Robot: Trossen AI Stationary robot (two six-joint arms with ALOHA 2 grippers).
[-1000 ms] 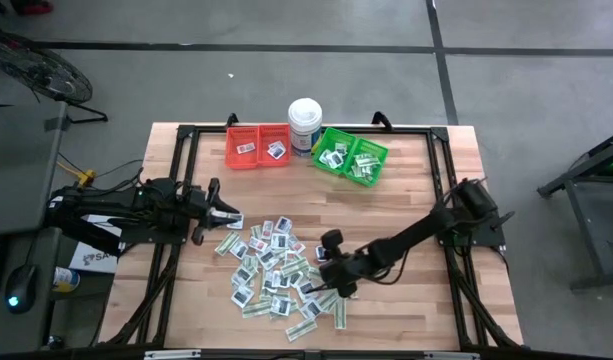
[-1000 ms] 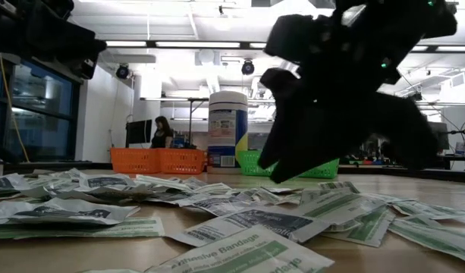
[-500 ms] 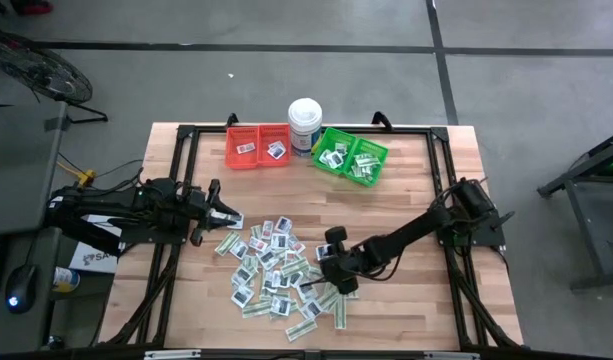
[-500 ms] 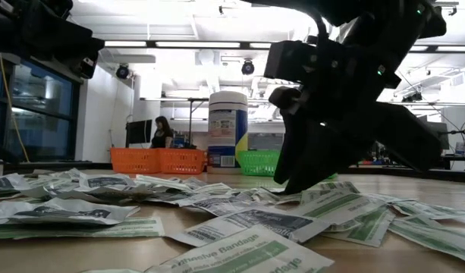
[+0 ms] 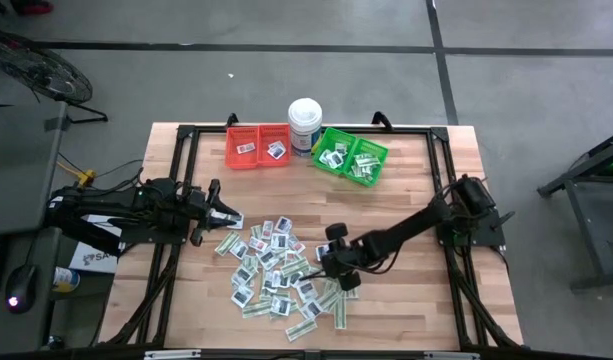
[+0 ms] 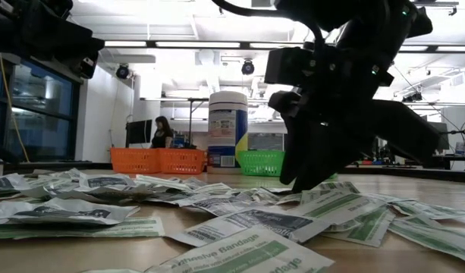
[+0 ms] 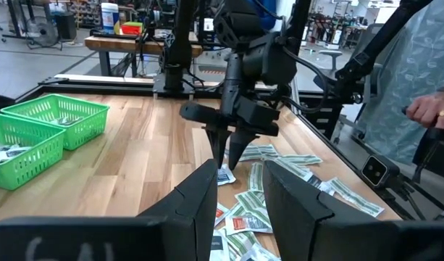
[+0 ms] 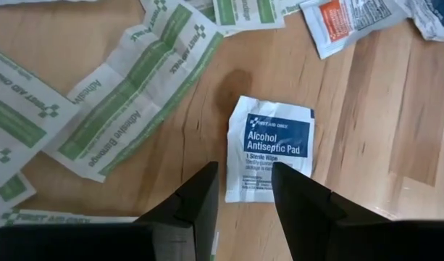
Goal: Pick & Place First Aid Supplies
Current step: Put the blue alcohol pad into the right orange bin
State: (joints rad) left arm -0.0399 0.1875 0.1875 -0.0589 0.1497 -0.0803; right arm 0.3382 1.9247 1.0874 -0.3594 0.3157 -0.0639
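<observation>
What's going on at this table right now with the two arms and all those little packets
The right end effector hangs just above the pile of first aid packets, fingers apart over a white alcohol pad packet, nothing gripped yet. The left end effector waits at the pile's left edge, open and empty. A few packets already sit in the red bin and green bin at the table's far side, beside a white tub.

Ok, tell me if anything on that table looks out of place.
Only the packets: most lie scattered in a loose heap on the table instead of in the red bin or green bin. The right pincer hangs open over one alcohol pad.
</observation>
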